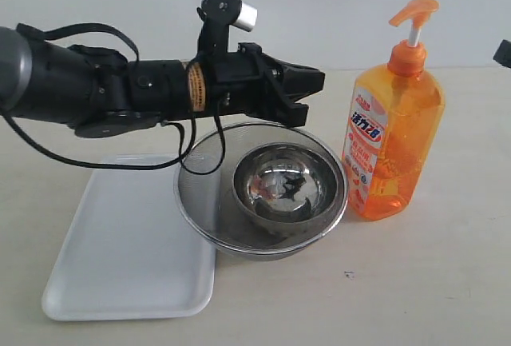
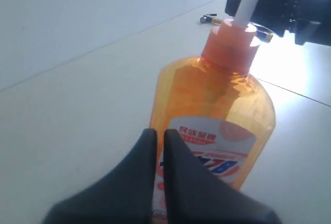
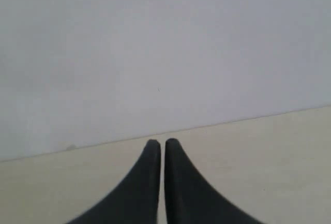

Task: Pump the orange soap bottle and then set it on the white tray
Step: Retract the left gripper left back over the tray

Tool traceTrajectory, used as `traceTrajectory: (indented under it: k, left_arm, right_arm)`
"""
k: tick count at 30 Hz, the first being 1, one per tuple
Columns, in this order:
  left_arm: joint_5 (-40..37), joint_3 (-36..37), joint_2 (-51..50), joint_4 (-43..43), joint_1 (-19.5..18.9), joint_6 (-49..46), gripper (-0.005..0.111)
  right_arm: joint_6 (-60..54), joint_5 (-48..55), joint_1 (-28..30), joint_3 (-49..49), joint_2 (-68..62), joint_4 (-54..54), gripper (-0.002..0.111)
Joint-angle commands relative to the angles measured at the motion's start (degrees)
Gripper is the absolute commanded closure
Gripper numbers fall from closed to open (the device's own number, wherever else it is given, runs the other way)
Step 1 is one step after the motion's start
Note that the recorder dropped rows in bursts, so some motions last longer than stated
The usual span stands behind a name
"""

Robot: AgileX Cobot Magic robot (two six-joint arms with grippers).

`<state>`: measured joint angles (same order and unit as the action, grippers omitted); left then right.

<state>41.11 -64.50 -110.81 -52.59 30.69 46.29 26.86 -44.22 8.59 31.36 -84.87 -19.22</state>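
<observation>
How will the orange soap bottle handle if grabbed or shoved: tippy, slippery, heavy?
The orange soap bottle stands tall on a narrow base, so a push near the pump head probably tips it. Smooth glossy plastic looks slippery. Translucent walls may flex when squeezed.

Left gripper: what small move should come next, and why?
Probably open the left gripper. Its jaws are shut and aimed at the orange soap bottle, which stands upright and untouched beside the steel mesh bowl, not yet on the white tray.
</observation>
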Motion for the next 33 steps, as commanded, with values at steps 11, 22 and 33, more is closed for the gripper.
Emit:
traceTrajectory:
  k: [11,22,33]
  left_arm:
    - [5.8,28.0,27.6,2.3,-6.8,-6.1,0.102]
    - [9.5,40.2,37.9,6.7,-6.8,-10.2,0.102]
    - [9.5,40.9,37.9,7.0,-6.8,-10.2,0.102]
  right_arm:
    - [3.4,-13.8,0.0,-30.5,31.9,-19.5,0.108]
    - [3.7,-16.7,0.0,-31.4,32.8,-25.1,0.108]
    - [4.2,-16.9,0.0,-31.4,32.8,-23.1,0.108]
